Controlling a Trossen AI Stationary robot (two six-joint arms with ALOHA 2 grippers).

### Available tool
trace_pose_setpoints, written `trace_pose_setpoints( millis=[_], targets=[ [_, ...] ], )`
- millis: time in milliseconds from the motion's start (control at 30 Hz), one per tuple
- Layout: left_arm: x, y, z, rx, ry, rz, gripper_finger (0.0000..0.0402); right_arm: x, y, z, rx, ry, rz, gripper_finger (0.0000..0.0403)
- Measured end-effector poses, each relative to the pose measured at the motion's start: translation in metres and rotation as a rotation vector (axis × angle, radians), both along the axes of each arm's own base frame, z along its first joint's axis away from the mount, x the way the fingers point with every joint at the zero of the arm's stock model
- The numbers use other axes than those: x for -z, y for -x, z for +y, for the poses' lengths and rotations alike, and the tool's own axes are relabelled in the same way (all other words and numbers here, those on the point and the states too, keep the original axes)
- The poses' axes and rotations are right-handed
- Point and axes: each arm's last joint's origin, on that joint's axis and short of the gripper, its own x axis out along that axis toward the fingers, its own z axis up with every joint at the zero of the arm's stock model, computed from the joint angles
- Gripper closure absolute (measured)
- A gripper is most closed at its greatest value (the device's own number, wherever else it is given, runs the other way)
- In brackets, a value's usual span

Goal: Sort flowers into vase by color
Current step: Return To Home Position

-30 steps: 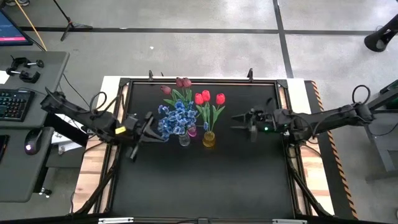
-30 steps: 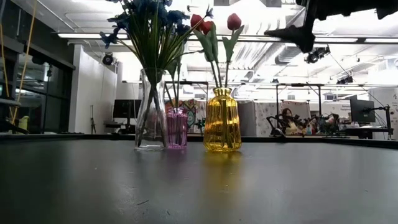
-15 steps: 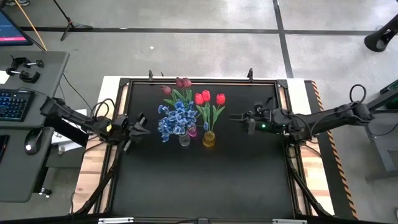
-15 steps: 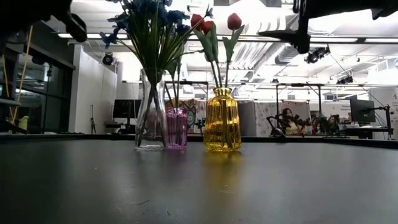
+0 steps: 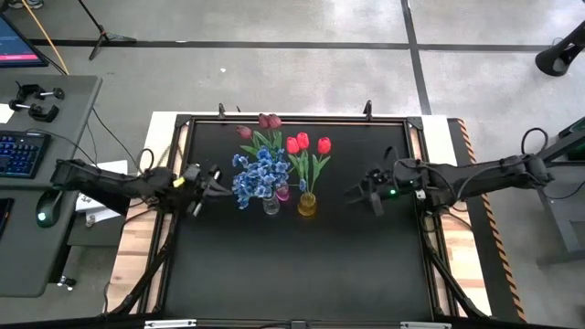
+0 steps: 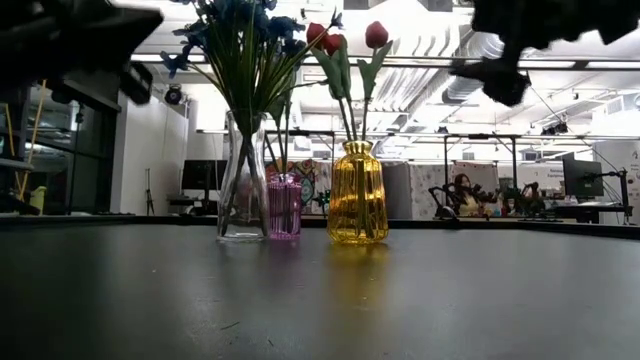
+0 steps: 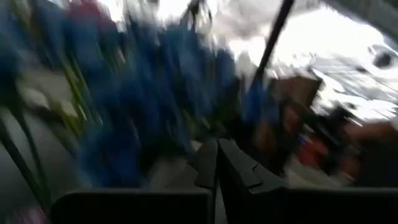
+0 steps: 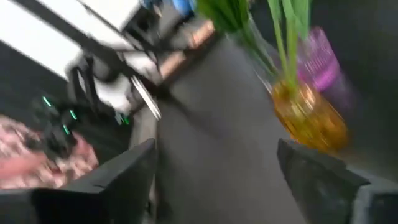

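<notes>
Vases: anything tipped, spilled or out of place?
Nothing stands out. The clear vase, pink vase and yellow vase stand upright side by side, blue flowers and red tulips in them, no stem on the table. The left gripper and right gripper hang to either side, empty.

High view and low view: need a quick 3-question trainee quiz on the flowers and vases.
1. True or false: the red tulips stand in the yellow vase.
2. Which vase holds the blue flowers? A: the clear vase. B: the yellow vase. C: a green vase.
3. Short answer: what does the right end effector hold?

Key: 1 true; 2 A; 3 nothing, its fingers are open and empty.
</notes>
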Motion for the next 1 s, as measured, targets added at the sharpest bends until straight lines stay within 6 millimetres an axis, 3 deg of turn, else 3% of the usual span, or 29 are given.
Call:
trace_pose_setpoints(
  millis=[200,467,600,833,1000],
  targets=[
    [0.024,-0.002,-0.003,0.117,0.154,0.277,0.0401,0.003,0.024,-0.001,-0.092,0.141,0.085,0.0177],
    [0.039,-0.002,0.005,-0.157,0.045,0.404,0.0401,0.013,0.048,-0.001,-0.267,0.348,0.143,0.0386],
    [0.043,-0.001,0.006,-0.226,-0.013,0.45,0.0401,0.031,0.057,0.0,-0.283,0.287,0.113,0.0383],
    [0.048,0.0,0.007,-0.237,-0.057,0.501,0.0401,0.066,0.059,-0.003,-0.143,0.303,-0.209,0.0398],
    [0.048,0.0,0.007,-0.237,-0.058,0.501,0.0401,0.086,0.065,-0.007,-0.066,0.344,-0.344,0.0401]
  ],
)
